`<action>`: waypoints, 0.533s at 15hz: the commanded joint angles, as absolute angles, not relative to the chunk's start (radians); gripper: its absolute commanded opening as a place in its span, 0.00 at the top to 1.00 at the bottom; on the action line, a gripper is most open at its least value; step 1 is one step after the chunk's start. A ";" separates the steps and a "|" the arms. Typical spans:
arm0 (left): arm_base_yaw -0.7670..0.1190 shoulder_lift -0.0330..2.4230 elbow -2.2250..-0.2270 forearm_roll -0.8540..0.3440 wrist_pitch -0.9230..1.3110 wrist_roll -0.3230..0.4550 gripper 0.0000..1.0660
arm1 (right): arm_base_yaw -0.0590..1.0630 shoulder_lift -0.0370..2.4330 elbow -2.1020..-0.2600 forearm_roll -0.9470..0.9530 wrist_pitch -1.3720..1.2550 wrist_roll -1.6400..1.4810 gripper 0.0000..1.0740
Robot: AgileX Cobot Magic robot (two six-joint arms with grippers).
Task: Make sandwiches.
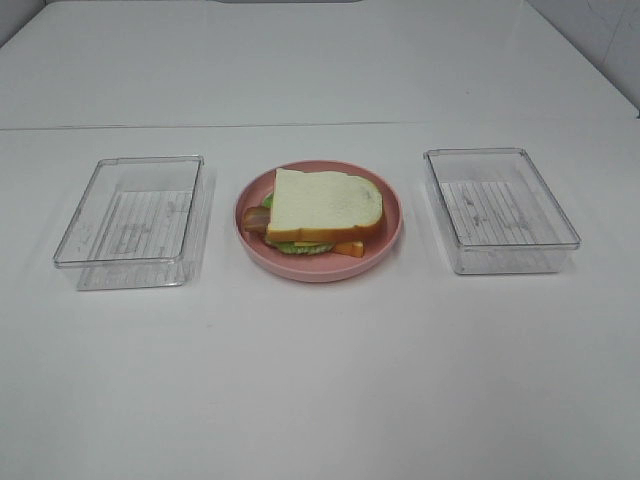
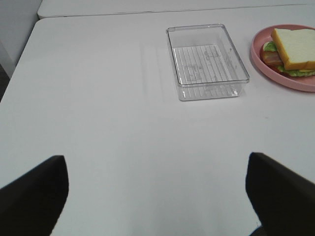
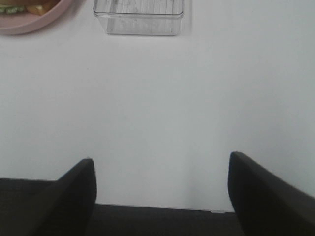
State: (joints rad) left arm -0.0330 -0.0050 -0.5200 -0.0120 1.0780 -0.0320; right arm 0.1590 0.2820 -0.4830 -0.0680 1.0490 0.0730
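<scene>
One sandwich [image 1: 322, 210] lies on a pink plate [image 1: 390, 235] at the table's middle: white bread with orange-brown crust on top, green lettuce, reddish-brown bacon and yellow cheese showing at its edges. It also shows in the left wrist view [image 2: 291, 50] and, only at the edge, in the right wrist view [image 3: 22, 7]. Neither arm shows in the exterior high view. My left gripper [image 2: 157, 189] is open and empty over bare table, well short of the plate. My right gripper [image 3: 161, 189] is open and empty near the table's front edge.
An empty clear plastic box [image 1: 132, 218] stands left of the plate and shows in the left wrist view [image 2: 206, 61]. A second empty clear box [image 1: 498, 208] stands right of the plate and shows in the right wrist view [image 3: 139, 14].
</scene>
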 commanded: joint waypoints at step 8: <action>-0.033 -0.017 -0.519 -0.016 1.075 -0.030 0.16 | 0.125 -0.038 -0.450 0.000 1.098 0.008 0.32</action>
State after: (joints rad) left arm -0.0330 -0.0050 -0.5200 -0.0120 1.0780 -0.0320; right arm 0.1300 -0.0020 -0.4550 0.0000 1.1060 0.0150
